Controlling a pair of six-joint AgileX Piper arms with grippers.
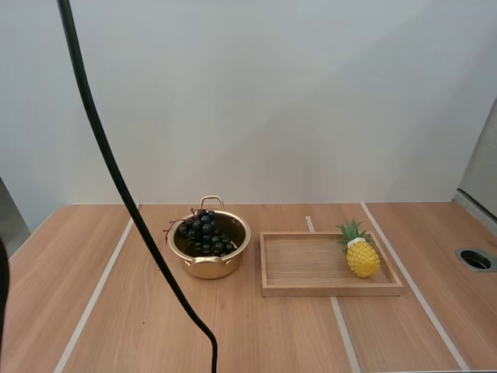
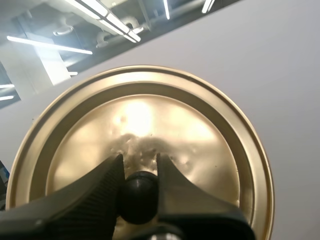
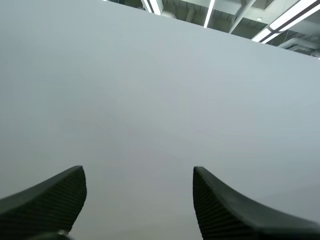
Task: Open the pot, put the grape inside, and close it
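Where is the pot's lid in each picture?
High view: the open pot with grapes awaits it, left of the tray.
Left wrist view: the gold lid, its knob pinched by the left gripper.
Right wrist view: open right gripper before the wall.
Shared landmark: the pale grey wall.

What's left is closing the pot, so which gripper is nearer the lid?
Left. The left gripper is on the lid, pinching its black knob. The right gripper stands open and empty, with no lid near it.
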